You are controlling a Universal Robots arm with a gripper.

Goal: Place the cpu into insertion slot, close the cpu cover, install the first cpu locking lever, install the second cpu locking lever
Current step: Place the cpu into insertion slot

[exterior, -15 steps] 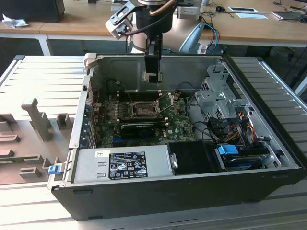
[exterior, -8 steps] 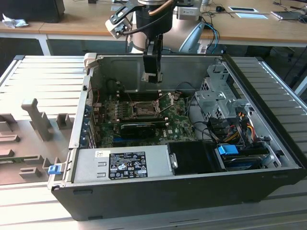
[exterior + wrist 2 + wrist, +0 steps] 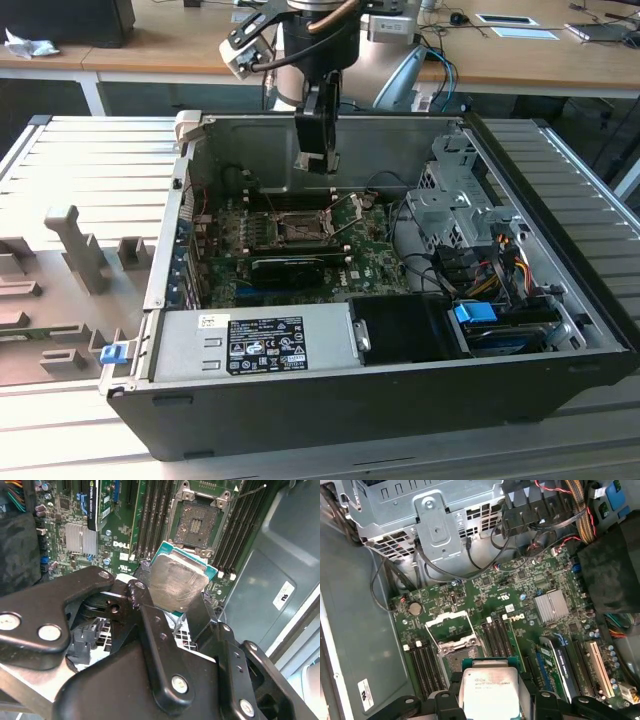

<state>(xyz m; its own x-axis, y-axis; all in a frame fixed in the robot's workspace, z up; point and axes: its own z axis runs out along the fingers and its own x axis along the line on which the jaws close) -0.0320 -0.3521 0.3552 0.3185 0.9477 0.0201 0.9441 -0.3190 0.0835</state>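
Note:
My gripper [image 3: 176, 607] is shut on the cpu [image 3: 177, 582], a square chip with a silver-grey top and a green edge, pinched between the two black fingers [image 3: 145, 605]. In the exterior view the gripper [image 3: 318, 162] hangs above the motherboard, a little behind the insertion slot [image 3: 300, 229]. The slot [image 3: 197, 522] lies bare and open in the second wrist view. The cpu cover [image 3: 451, 626] is swung up from the slot [image 3: 456, 654], and thin wire levers [image 3: 433, 642] stand raised beside it. The cpu [image 3: 490, 690] is above the board and apart from the slot.
The open computer case [image 3: 560, 330] has tall walls all round. Memory slots [image 3: 495, 640] flank the socket, a graphics card [image 3: 288, 266] lies in front of it, and a drive cage [image 3: 450, 205] with cables [image 3: 500, 260] is on the exterior view's right. A power supply [image 3: 255, 342] fills the near side.

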